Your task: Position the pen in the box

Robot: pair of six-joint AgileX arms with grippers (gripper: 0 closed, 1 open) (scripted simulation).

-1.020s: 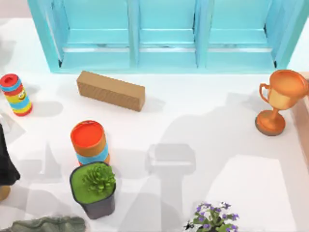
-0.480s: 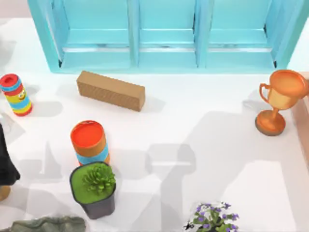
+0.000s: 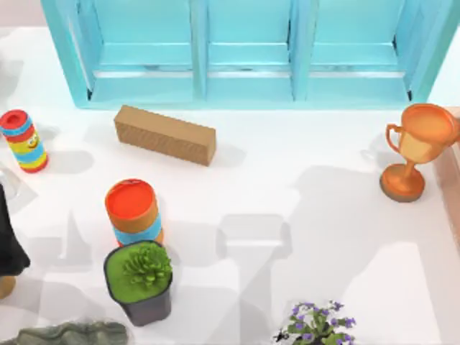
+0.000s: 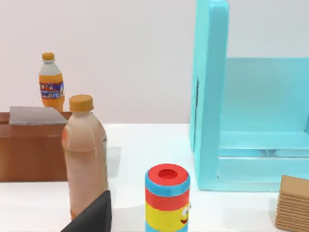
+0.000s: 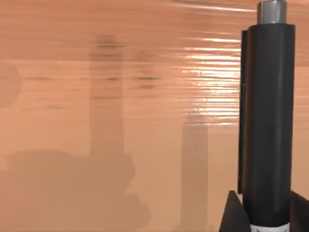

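The pen (image 5: pixel 266 121) is a slim black marker with a grey end and a white band low on its barrel. My right gripper (image 5: pixel 263 220) is shut on it, with a dark finger on each side of the barrel. The pen hangs over a glossy brown wooden surface (image 5: pixel 96 96), which looks like the box. A brown edge (image 3: pixel 453 180) that may belong to the box runs along the table's right side. My left gripper (image 3: pixel 6 241) is parked at the table's left edge, and a dark part of it (image 4: pixel 91 220) rises beside a bottle.
A turquoise shelf (image 3: pixel 244 50) spans the back. A tan block (image 3: pixel 165 134), a striped can (image 3: pixel 24 140), an orange-topped can (image 3: pixel 133 210), a potted succulent (image 3: pixel 140 280), a flower plant (image 3: pixel 316 327) and a bronze trophy (image 3: pixel 413 147) stand on the table. Bottles (image 4: pixel 84 154) stand beyond the left arm.
The arm shadows on the right half of the table have drifted a little to the right. The objects and the left arm have not moved.
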